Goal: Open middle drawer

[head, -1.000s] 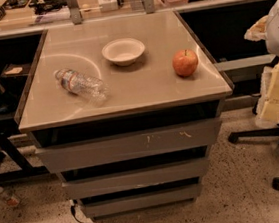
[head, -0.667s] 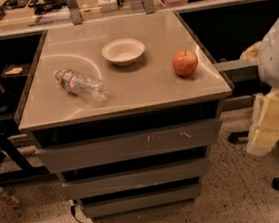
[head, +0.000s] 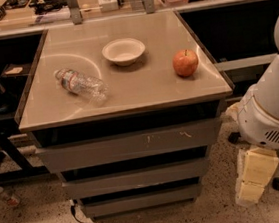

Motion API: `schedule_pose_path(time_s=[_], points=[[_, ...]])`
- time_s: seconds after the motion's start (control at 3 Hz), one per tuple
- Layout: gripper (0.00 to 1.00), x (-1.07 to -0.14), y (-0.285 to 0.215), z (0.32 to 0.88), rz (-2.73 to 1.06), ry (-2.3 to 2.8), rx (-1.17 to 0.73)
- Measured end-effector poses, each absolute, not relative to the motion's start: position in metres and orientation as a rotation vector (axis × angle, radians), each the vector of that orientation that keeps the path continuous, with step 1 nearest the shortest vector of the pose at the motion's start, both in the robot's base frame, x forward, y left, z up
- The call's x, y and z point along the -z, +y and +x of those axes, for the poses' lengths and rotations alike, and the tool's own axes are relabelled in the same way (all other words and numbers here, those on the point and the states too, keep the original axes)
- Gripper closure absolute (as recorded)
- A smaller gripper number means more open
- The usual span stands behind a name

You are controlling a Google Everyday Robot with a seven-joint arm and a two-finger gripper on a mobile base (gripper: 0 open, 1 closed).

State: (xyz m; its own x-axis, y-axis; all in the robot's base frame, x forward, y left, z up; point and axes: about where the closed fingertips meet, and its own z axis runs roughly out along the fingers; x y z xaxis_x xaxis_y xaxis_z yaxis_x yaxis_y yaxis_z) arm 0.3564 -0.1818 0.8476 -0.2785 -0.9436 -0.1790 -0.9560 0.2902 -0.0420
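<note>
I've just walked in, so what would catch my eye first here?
A red apple stands out on the right of the tan cabinet top, with a white bowl behind centre and a plastic bottle lying on the left. Below, the middle drawer looks shut. The gripper hangs low at the right, beside the cabinet.

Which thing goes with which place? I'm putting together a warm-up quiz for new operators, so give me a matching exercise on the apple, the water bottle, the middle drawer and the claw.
Column one:
1. apple
2. water bottle
3. middle drawer
4. claw

Column two:
A. lying on its side on the left part of the tabletop
B. low down to the right of the cabinet, apart from it
C. standing near the tabletop's right edge
D. between the scratched front above and the narrowest front below

Pairs: 1-C, 2-A, 3-D, 4-B.
</note>
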Motion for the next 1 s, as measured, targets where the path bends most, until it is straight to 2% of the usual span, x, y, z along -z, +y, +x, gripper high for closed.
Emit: schedule_pose_path(time_s=[0.33, 1.0], points=[[0.0, -0.848, -0.182, 0.356, -1.774, 2.382, -0.11], [0.0, -0.736, -0.153, 0.339, -1.82, 2.449, -0.249]])
